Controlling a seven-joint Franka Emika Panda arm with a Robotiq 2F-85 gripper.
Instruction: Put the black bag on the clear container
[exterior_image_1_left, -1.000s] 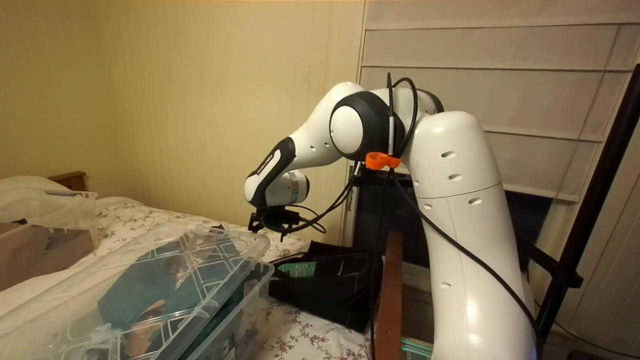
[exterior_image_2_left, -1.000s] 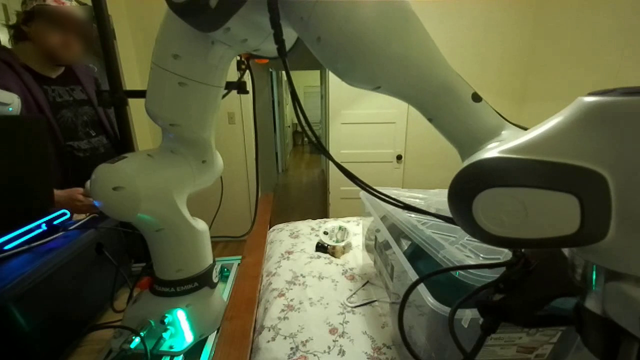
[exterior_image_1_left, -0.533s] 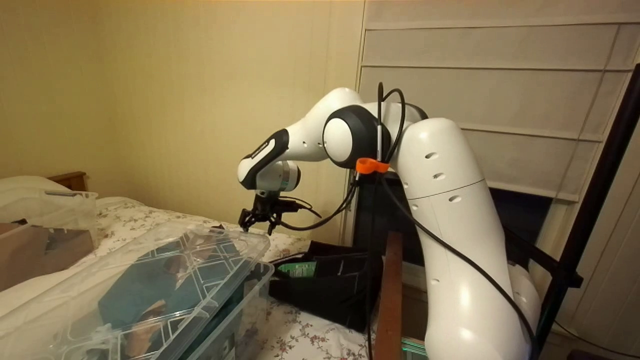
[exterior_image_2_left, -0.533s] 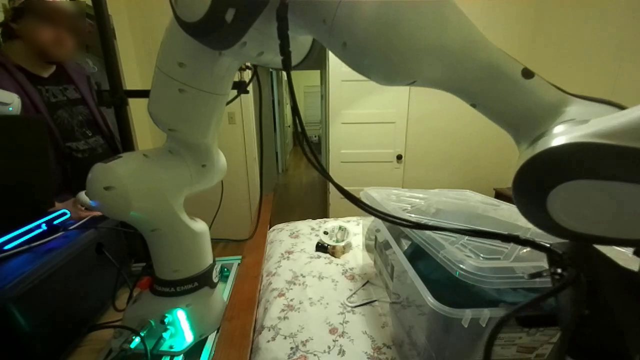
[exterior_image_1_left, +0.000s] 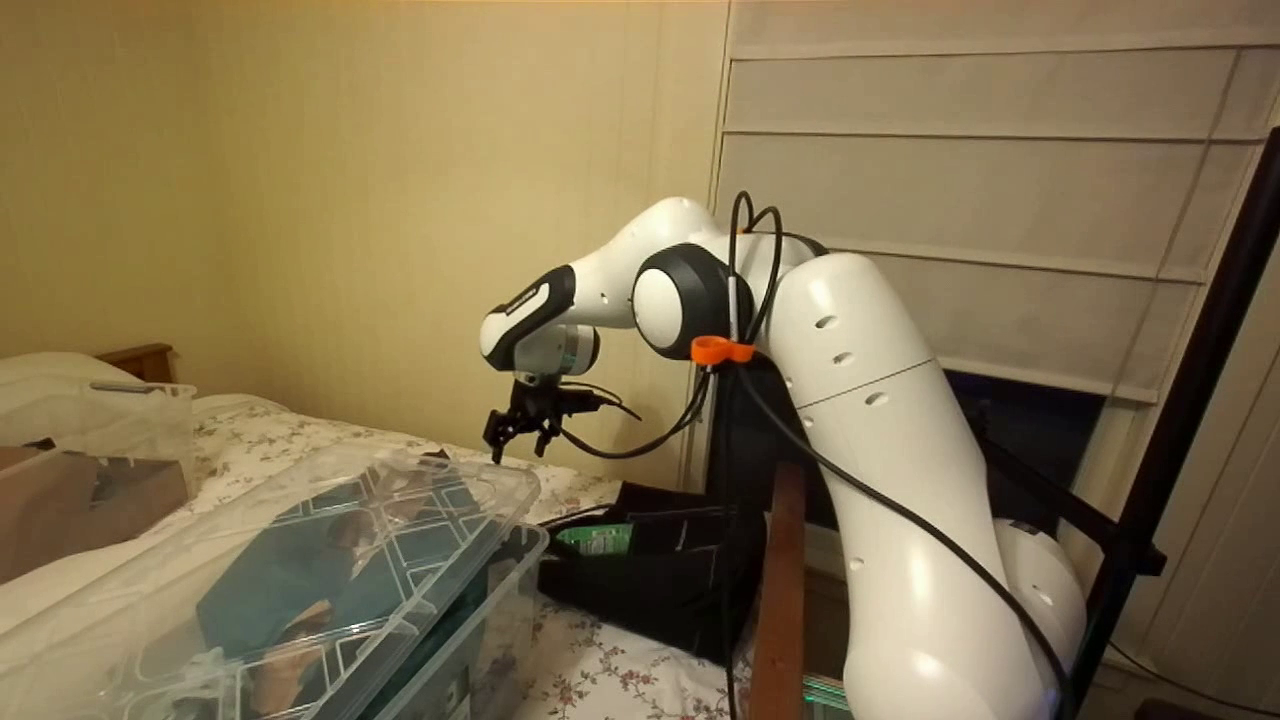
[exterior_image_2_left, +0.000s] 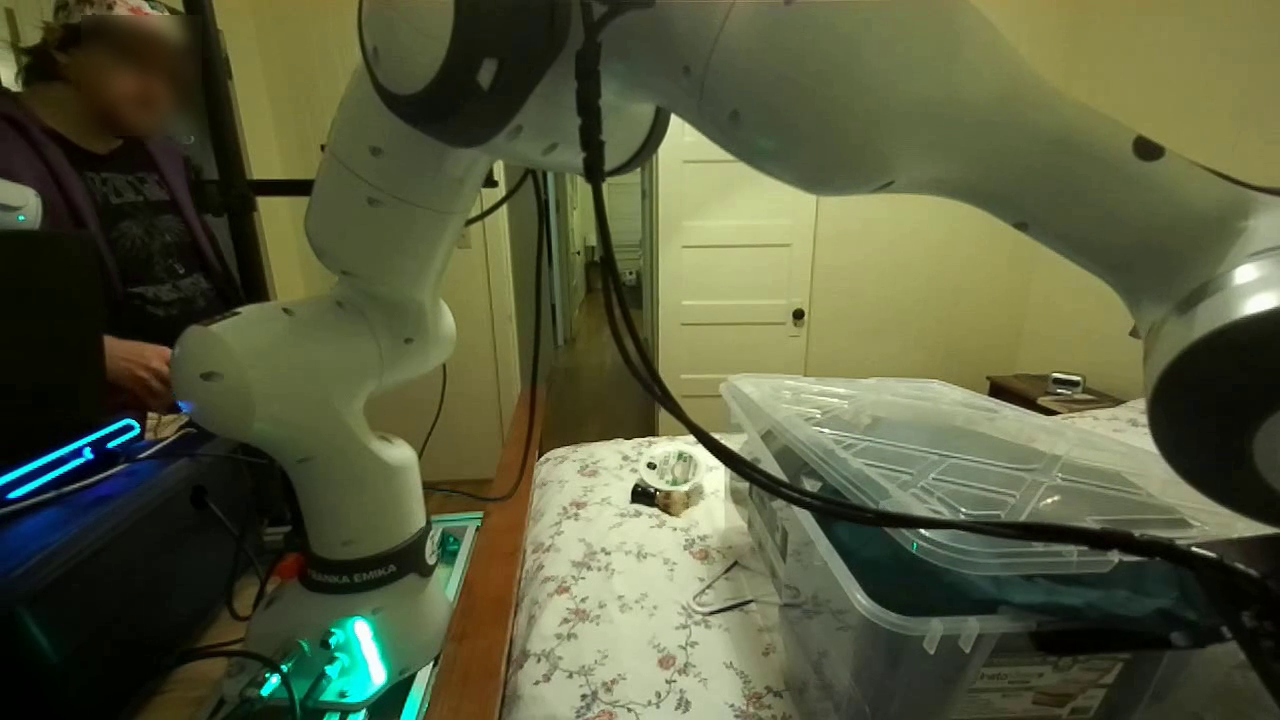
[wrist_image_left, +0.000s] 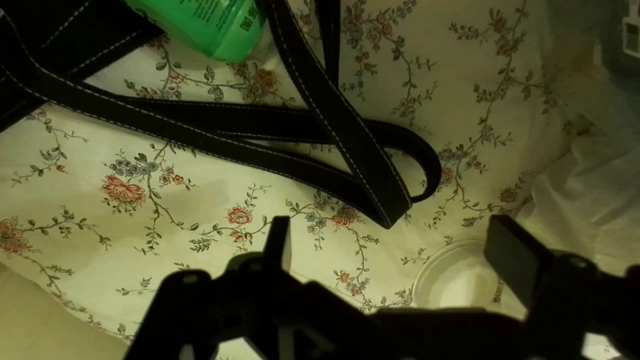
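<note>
The step in hand is probably to take the bag (exterior_image_1_left: 655, 585) by its strap (wrist_image_left: 357, 145): best to centre the folded strap between the fingers (wrist_image_left: 510, 257), come straight down, pinch both layers, then lift until the limp cloth clears the container (exterior_image_2_left: 850, 655). Set it down gently, as the lid (exterior_image_2_left: 960, 460) looks askew. The bag lies on the bed (exterior_image_1_left: 605, 668), just beside the container. The gripper (wrist_image_left: 390, 230), above the bed, is spread wide, holds nothing and seems to touch nothing.
</note>
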